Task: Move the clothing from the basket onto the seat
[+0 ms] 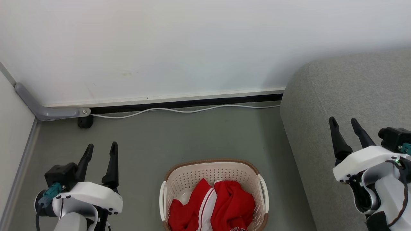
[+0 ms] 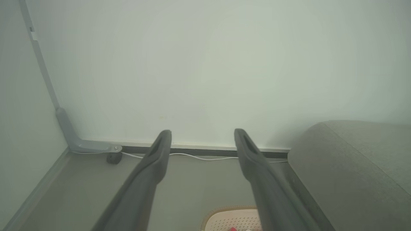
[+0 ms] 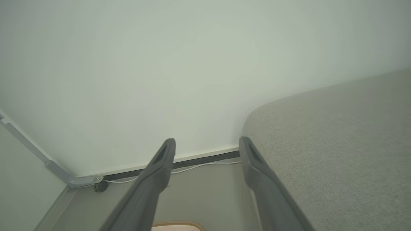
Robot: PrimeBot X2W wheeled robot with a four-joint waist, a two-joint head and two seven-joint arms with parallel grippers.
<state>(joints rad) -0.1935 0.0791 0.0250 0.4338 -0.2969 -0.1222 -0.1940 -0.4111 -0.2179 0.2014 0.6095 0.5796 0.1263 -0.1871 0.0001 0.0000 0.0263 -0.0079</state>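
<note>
- Clothing (image 1: 224, 205), bright red with white stripes, lay bunched inside the basket (image 1: 212, 168). It was heaped toward the near side, and a patch of dark-and-white lettering showed at the bottom edge of the head view.
- The basket, cream perforated plastic with a brown rim and white side handles, stood on the grey-green floor (image 1: 192, 138). A little of its bare inside showed to the left of the red fabric.
- The seat (image 1: 353, 89), a grey upholstered sofa with a rounded corner, stood just to the right of the basket and reached back to the wall (image 1: 192, 48).
- The left gripper (image 1: 102, 145) hung above the floor to the left of the basket and clear of it. Its two dark fingers were spread wide with nothing between them.
- The right gripper (image 1: 343, 120) hovered over the seat, well apart from the clothing, with its fingers equally wide and empty.
- A white cable (image 1: 179, 110) ran along the foot of the wall from a small black wheel (image 1: 85, 122) toward the seat.
- A grey bracket (image 1: 48, 110) sat in the left corner, touching the floor beside that wheel.
</note>
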